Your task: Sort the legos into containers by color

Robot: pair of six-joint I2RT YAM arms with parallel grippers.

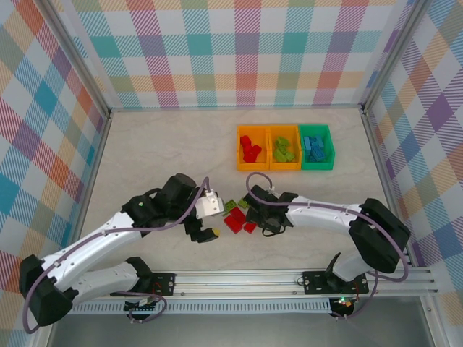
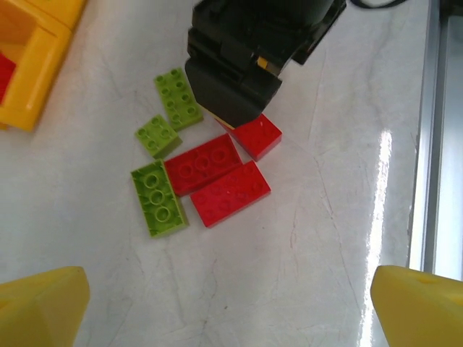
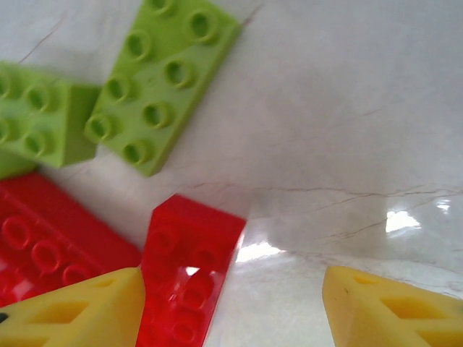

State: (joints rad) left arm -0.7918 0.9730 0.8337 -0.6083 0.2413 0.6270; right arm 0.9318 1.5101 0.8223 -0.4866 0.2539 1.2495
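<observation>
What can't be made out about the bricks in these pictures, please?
Left wrist view: the right arm covers part of the small red brick; the orange bin is cut off at the edge.
Right wrist view: a long red brick is blurred and cut off by the left edge.
Top view: binned bricks too small to count.

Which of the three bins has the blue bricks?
The green bin, rightmost in the row; the middle orange bin holds lime bricks, the left orange bin red ones.

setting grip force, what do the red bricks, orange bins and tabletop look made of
Red bricks: seemingly hard moulded plastic, glossy, crisp studs. Orange bins: likely plastic too, smooth uniform colour. Tabletop: glossy veined marble look with glare; stone or laminate, can't tell.
</observation>
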